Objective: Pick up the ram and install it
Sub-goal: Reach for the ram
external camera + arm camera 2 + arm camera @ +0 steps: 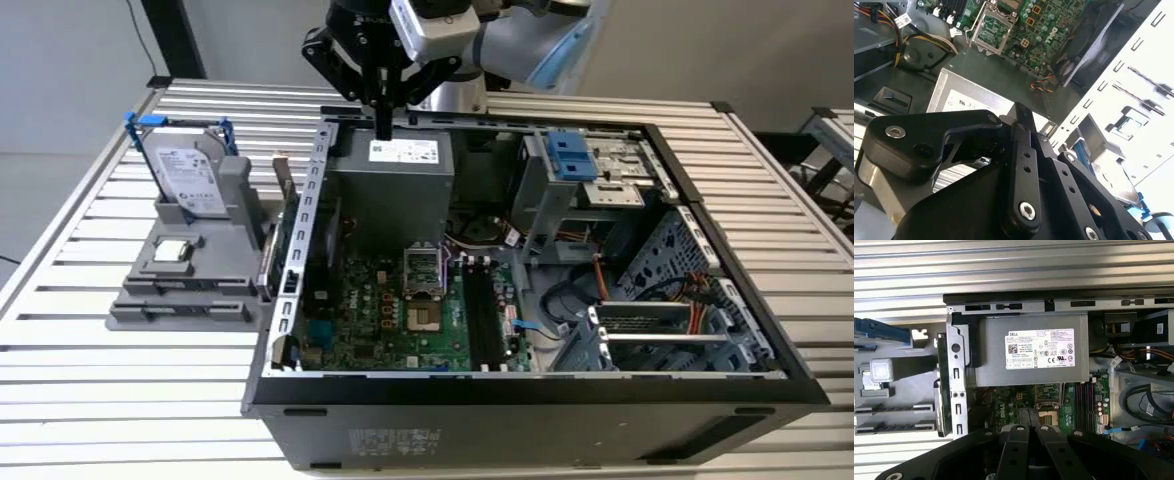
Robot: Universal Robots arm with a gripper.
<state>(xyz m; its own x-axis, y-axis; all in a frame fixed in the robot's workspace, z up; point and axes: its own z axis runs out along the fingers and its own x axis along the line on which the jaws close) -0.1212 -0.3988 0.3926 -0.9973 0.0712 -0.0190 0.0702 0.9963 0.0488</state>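
Exterior view high over the case (pixel 534 425); both wrist views close over power supply (pixel 1032 350) (pixel 985 75)

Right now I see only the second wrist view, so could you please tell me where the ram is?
Observer: In the first wrist view, the ram stands on edge in the grey holder, just outside the case wall.
Operator: Thank you. Where is the pincer relative to it?
Observer: In the exterior view, the pincer, shut, hangs over the power supply, across the case wall from the ram.
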